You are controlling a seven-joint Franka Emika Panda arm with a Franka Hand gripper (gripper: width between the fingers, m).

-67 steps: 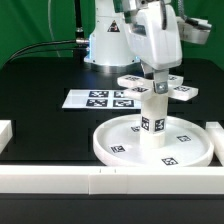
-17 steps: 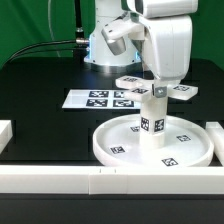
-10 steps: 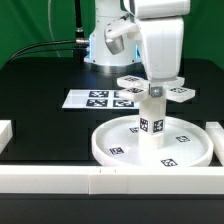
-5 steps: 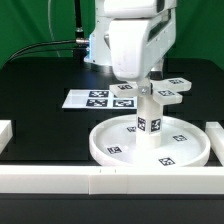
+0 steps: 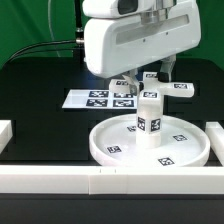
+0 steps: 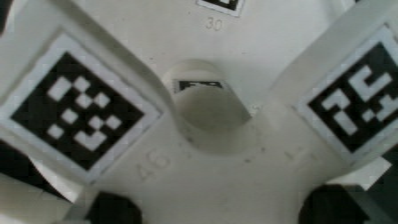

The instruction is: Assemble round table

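The large round disc (image 5: 106,150) lies on the black table with the short thick leg (image 5: 149,120) standing upright at its centre. My gripper (image 5: 150,82) is shut on the small cross-shaped piece (image 5: 181,89) and holds it level right at the leg's top. I cannot tell whether it is seated. In the wrist view the cross-shaped piece (image 6: 205,165) fills the picture, with a tag on each arm and the leg showing below between two arms. My dark fingertips (image 6: 111,208) sit on either side of it. The grip shows below the wide hand body in the exterior view.
The marker board (image 5: 95,99) lies behind the disc toward the exterior view's left. A long white rail (image 5: 100,181) runs along the front. Short rail ends stand at the left (image 5: 5,131) and right (image 5: 214,131).
The hand has turned about its vertical axis with the cross-shaped piece in it. The cross's arms have swung round over the leg. The disc and leg have moved slightly to the left.
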